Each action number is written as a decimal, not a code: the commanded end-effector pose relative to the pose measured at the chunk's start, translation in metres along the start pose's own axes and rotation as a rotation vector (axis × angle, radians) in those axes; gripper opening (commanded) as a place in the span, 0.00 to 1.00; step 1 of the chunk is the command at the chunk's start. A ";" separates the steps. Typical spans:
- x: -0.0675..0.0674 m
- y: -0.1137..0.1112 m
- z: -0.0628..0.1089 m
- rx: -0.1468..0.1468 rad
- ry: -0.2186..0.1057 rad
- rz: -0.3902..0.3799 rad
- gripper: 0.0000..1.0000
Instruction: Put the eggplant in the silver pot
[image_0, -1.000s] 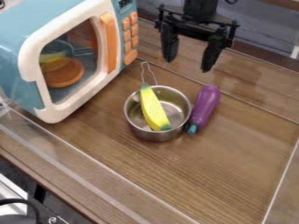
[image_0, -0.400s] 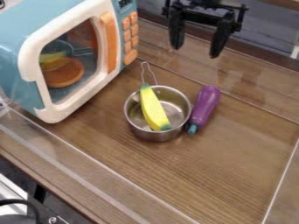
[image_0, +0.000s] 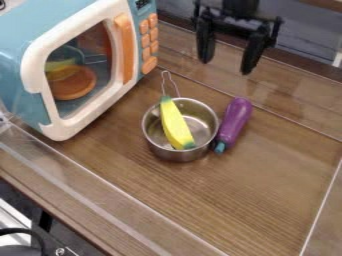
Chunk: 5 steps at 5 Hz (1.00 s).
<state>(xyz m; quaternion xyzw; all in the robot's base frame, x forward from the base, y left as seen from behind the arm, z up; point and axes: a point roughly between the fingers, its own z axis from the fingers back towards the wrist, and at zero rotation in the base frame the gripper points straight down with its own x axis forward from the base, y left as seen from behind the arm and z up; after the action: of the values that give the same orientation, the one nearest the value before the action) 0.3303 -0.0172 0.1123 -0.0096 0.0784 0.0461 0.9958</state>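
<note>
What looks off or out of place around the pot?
A yellow banana-like toy sits in the silver pot, where the eggplant should go. The eggplant lies just right of the pot in the view. I see no spill or damage.

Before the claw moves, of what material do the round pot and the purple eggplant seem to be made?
The round silver pot looks like polished metal, given its bright reflections and thin wire handle. The elongated purple eggplant seems smooth, slightly glossy plastic, from its even colour; painted rubber is possible too.
</note>
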 end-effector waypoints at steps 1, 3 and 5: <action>0.004 -0.008 0.006 -0.018 -0.054 0.010 1.00; 0.004 -0.006 0.023 -0.024 -0.063 0.007 1.00; 0.001 0.004 0.015 -0.058 -0.080 0.198 1.00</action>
<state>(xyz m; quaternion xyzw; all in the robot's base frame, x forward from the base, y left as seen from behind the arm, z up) 0.3302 -0.0148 0.1013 -0.0222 0.0784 0.1426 0.9864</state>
